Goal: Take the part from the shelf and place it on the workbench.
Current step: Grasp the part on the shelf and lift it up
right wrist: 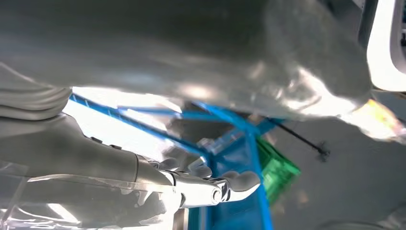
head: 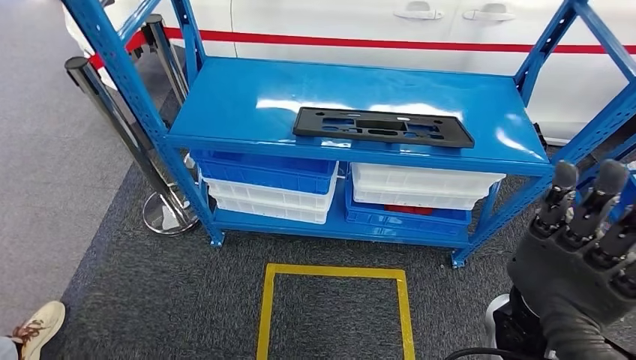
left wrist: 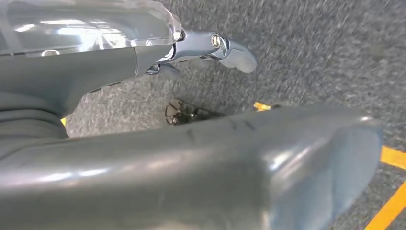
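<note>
Plainly not yet taken: the part (head: 383, 126), a flat black plastic plate full of cut-outs, lies on the top deck of the blue shelf (head: 225, 105), toward its front edge and a little right of centre, touched by nothing. Probably light and fairly stiff, though long and thin enough to flex or tip if lifted by one end. Glossy deck beneath, so likely to slide rather than rise under a sideways push. Best taken near the middle of a long edge, or through one of the larger openings, with the thumb under the front edge.

Seen from the head: right hand (head: 581, 251) raised at the lower right, near the shelf's right post, fingers straight and apart, holding nothing. Below the deck, blue and white bins (head: 270, 184) in stacks; on the carpet, a yellow floor marking (head: 335, 274); at the lower left corner, a person's shoe (head: 36, 324).

From the right wrist, close and blurred: thumb and fingertips (right wrist: 242, 181) against blue framing, empty, with no sight of the plate. From the left wrist: left hand (left wrist: 210, 48) over grey carpet and yellow tape, fingers spread and nothing held.
</note>
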Available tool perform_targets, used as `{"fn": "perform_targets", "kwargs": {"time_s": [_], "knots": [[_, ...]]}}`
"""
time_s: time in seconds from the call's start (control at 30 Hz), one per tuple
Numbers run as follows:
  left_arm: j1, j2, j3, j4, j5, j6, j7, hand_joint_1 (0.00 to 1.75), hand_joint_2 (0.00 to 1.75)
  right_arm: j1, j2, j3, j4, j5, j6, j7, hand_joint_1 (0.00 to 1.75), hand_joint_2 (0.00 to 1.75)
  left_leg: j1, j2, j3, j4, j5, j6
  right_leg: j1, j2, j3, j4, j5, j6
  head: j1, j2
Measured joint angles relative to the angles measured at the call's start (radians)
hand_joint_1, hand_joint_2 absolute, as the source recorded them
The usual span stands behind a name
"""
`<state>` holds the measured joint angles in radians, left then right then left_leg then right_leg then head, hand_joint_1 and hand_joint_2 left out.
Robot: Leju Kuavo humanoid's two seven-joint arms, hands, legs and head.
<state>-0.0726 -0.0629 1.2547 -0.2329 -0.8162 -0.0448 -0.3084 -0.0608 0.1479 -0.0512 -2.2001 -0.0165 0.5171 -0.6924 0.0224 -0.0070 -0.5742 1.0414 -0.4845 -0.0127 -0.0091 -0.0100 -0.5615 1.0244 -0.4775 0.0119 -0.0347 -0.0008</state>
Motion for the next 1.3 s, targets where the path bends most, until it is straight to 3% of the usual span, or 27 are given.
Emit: {"fn": "perform_targets", "kwargs": {"time_s": [0.1, 0.13, 0.23, 0.3, 0.37, 0.43, 0.53, 0.63, 0.7, 0.77, 0.8, 0.83, 0.87, 0.93, 1.0, 1.1, 1.17, 1.27, 1.3], "knots": [[0.001, 0.000, 0.000, 0.000, 0.000, 0.000, -0.001, 0.00, 0.00, 0.004, -0.033, 0.046, 0.012, 0.005, -0.035, 0.000, 0.00, 0.00, 0.000, -0.003, 0.008, -0.006, 0.001, 0.026, -0.002, 0.002, -0.002, 0.017, -0.002, 0.017, 0.003, 0.000], [0.001, 0.000, 0.000, 0.000, 0.000, 0.000, -0.001, 0.00, 0.00, 0.005, -0.043, 0.057, 0.014, 0.005, -0.044, 0.000, 0.00, 0.00, 0.001, -0.003, 0.013, -0.007, 0.000, 0.032, -0.004, 0.003, -0.015, 0.044, -0.015, 0.021, 0.004, 0.000], [0.001, 0.000, 0.000, 0.000, -0.001, 0.000, -0.001, 0.00, 0.00, 0.011, -0.069, 0.085, 0.021, 0.007, -0.067, 0.000, 0.00, 0.00, -0.002, -0.004, 0.020, -0.009, -0.007, 0.044, -0.005, 0.005, -0.111, 0.214, -0.090, 0.030, 0.006, 0.000], [0.001, 0.000, 0.000, 0.000, -0.002, 0.000, -0.001, 0.00, 0.00, 0.018, -0.081, 0.099, 0.025, 0.008, -0.080, 0.000, 0.00, 0.00, -0.007, -0.005, 0.028, -0.009, -0.016, 0.047, -0.005, 0.005, -0.163, 0.281, -0.097, 0.028, 0.006, 0.000], [0.002, 0.000, 0.000, 0.000, -0.004, 0.000, -0.002, 0.00, 0.00, 0.022, -0.091, 0.110, 0.028, 0.007, -0.090, 0.000, 0.00, 0.00, -0.013, -0.008, 0.046, -0.009, -0.030, 0.047, 0.001, 0.006, -0.144, 0.205, -0.027, 0.013, 0.006, 0.000], [0.002, -0.003, 0.000, 0.002, -0.006, 0.000, -0.003, 0.00, 0.00, 0.023, -0.100, 0.120, 0.030, 0.007, -0.102, 0.000, 0.00, 0.00, -0.016, -0.009, 0.063, -0.013, -0.043, 0.045, 0.013, 0.006, -0.096, 0.083, 0.040, -0.014, 0.002, 0.000], [-0.001, -0.006, 0.000, 0.005, -0.008, 0.000, -0.005, 0.00, 0.00, 0.022, -0.109, 0.135, 0.033, 0.009, -0.117, 0.000, 0.00, 0.00, -0.009, -0.007, 0.080, -0.026, -0.042, 0.028, 0.032, 0.007, -0.065, -0.001, 0.042, -0.049, 0.001, 0.000], [-0.002, -0.005, 0.000, 0.005, -0.008, 0.000, -0.005, 0.00, 0.00, 0.024, -0.113, 0.147, 0.034, 0.011, -0.121, 0.000, 0.00, 0.00, -0.011, -0.001, 0.085, 0.007, -0.032, 0.015, 0.022, 0.007, -0.008, -0.049, 0.043, -0.062, 0.004, 0.000], [-0.004, -0.004, 0.000, 0.005, -0.009, -0.001, -0.006, 0.00, 0.00, 0.024, -0.114, 0.153, 0.036, 0.012, -0.124, 0.000, 0.00, 0.00, -0.009, 0.001, 0.027, 0.112, -0.052, 0.012, 0.015, 0.003, 0.025, -0.062, 0.032, -0.057, 0.003, 0.000], [-0.002, -0.002, -0.001, 0.005, -0.011, -0.001, -0.006, 0.00, 0.00, 0.025, -0.115, 0.161, 0.038, 0.015, -0.136, 0.000, 0.00, 0.00, -0.005, 0.001, -0.056, 0.214, -0.101, 0.000, 0.010, 0.003, 0.048, -0.062, 0.012, -0.049, 0.002, 0.000], [0.000, 0.000, -0.001, 0.005, -0.012, 0.000, -0.006, 0.00, 0.00, 0.025, -0.116, 0.166, 0.039, 0.016, -0.146, 0.000, 0.00, 0.00, -0.002, 0.001, -0.084, 0.230, -0.119, -0.007, 0.007, 0.004, 0.062, -0.061, 0.000, -0.043, 0.002, 0.000], [0.002, 0.002, -0.001, 0.005, -0.013, 0.000, -0.006, 0.00, 0.00, 0.026, -0.118, 0.172, 0.041, 0.016, -0.155, 0.000, 0.00, 0.00, 0.001, 0.001, -0.098, 0.216, -0.118, -0.015, 0.004, 0.006, 0.077, -0.059, -0.012, -0.037, 0.002, 0.000], [0.003, 0.004, -0.001, 0.005, -0.015, 0.001, -0.007, 0.00, 0.00, 0.026, -0.120, 0.178, 0.042, 0.014, -0.162, 0.000, 0.00, 0.00, 0.005, 0.001, -0.099, 0.174, -0.092, -0.020, -0.001, 0.008, 0.093, -0.056, -0.026, -0.031, 0.002, 0.000], [0.006, 0.006, -0.001, 0.006, -0.020, 0.002, -0.007, 0.00, 0.00, 0.026, -0.123, 0.189, 0.047, 0.003, -0.159, 0.000, 0.00, 0.00, 0.013, -0.006, -0.089, 0.063, 0.013, -0.029, -0.006, 0.014, 0.116, -0.043, -0.057, -0.014, 0.002, 0.000], [0.010, 0.007, -0.001, 0.007, -0.023, 0.004, -0.008, 0.00, 0.00, 0.024, -0.124, 0.194, 0.052, -0.011, -0.142, 0.000, 0.00, 0.00, 0.013, -0.011, -0.090, 0.018, 0.076, -0.016, -0.006, 0.021, 0.114, -0.028, -0.080, 0.002, 0.002, 0.000], [0.010, 0.007, -0.002, 0.008, -0.023, 0.007, -0.008, 0.00, 0.00, 0.019, -0.124, 0.196, 0.058, -0.019, -0.114, 0.000, 0.00, 0.00, 0.007, -0.002, -0.090, 0.022, 0.069, 0.014, -0.011, 0.025, 0.111, -0.025, -0.094, 0.017, 0.001, 0.000], [0.007, 0.008, -0.002, 0.008, -0.023, 0.009, -0.009, 0.00, 0.00, 0.015, -0.124, 0.196, 0.062, -0.017, -0.108, -0.001, 0.00, 0.00, 0.007, 0.003, -0.078, 0.016, 0.060, 0.027, -0.014, 0.020, 0.088, 0.027, -0.120, 0.025, 0.002, 0.000], [0.000, 0.008, -0.002, 0.008, -0.022, 0.009, -0.009, 0.00, 0.00, 0.012, -0.124, 0.196, 0.078, -0.010, -0.122, -0.001, 0.00, 0.00, 0.005, 0.006, -0.062, 0.012, 0.044, 0.036, -0.014, 0.015, -0.034, 0.224, -0.182, 0.032, 0.002, 0.000], [-0.001, 0.008, -0.002, 0.008, -0.022, 0.009, -0.009, 0.00, 0.00, 0.012, -0.124, 0.196, 0.085, -0.009, -0.126, -0.001, 0.00, 0.00, 0.003, 0.006, -0.055, 0.012, 0.038, 0.037, -0.014, 0.015, -0.069, 0.264, -0.180, 0.032, 0.002, 0.000]]}}
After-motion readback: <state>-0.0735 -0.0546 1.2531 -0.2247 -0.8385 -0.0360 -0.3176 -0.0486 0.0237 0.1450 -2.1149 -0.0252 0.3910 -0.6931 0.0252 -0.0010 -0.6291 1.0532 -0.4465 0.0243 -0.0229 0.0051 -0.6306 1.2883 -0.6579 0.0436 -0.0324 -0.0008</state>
